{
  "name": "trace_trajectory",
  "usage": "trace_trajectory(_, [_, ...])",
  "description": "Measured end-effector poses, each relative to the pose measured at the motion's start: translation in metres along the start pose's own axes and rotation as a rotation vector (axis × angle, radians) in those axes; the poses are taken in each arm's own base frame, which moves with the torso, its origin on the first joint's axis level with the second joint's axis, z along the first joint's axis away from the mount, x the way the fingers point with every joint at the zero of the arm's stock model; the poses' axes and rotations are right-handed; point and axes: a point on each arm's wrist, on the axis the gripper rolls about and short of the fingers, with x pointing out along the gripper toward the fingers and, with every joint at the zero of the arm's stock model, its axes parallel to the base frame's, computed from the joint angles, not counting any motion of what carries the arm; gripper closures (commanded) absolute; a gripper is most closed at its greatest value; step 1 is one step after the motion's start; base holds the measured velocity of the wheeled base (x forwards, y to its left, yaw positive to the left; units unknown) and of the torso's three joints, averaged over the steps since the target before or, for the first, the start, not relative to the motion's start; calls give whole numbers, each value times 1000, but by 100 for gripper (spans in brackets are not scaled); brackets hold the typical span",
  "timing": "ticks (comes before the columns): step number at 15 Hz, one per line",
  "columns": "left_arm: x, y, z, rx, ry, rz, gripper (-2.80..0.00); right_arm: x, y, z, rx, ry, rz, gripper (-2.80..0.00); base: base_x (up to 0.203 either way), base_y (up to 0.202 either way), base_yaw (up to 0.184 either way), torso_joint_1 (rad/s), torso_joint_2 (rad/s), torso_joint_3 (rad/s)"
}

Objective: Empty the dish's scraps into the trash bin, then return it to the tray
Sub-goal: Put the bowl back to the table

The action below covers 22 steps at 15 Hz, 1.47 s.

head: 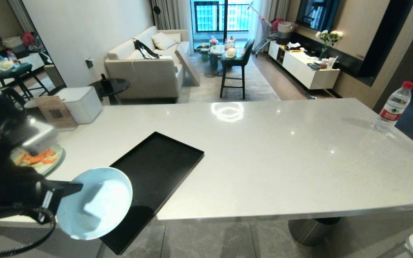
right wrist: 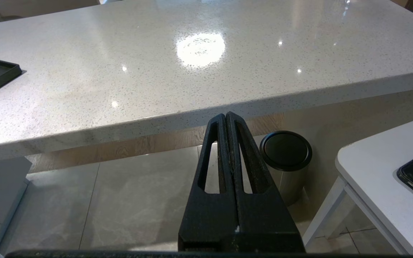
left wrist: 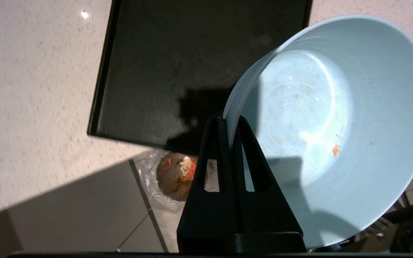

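Observation:
My left gripper (left wrist: 230, 120) is shut on the rim of the pale blue dish (left wrist: 332, 118), which is tilted on edge above the near end of the black tray (left wrist: 177, 61). In the head view the dish (head: 95, 202) hangs at the lower left over the tray (head: 152, 182), with the gripper (head: 79, 186) pinching its left rim. The bowl's inside is almost bare, with one tiny orange speck (left wrist: 335, 149). The scraps (left wrist: 186, 170) lie in the bag-lined trash bin (left wrist: 163, 179) on the floor under the counter edge. My right gripper (right wrist: 226, 116) is shut and empty, parked higher than the counter top, out past its front edge.
A pale green plate (head: 43, 159) with orange slices sits at the left of the white counter (head: 281, 154). A water bottle (head: 393, 107) stands at the far right. A black-lidded steel cylinder (right wrist: 287, 157) stands on the floor beside a white side table (right wrist: 385, 186).

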Motion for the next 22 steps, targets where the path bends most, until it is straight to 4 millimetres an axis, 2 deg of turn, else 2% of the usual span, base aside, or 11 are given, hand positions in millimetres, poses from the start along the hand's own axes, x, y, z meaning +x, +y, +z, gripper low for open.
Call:
trace_trajectory(6, [92,26,58,88,110,-36,0,0,0,0,0,0,1,0,0,0,0,0,0,0])
trace_trajectory(10, [137,38,85,111,182,-68,0,0,0,0,0,0,0,0,0,0,0,0,0,0])
trace_trajectory(15, [176,53,86,84,269,-84,0,0,0,0,0,0,0,0,0,0,0,0,0,0])
trace_trajectory(22, [201,81,76,15,289,-98,0,0,0,0,0,0,1,0,0,0,0,0,0,0])
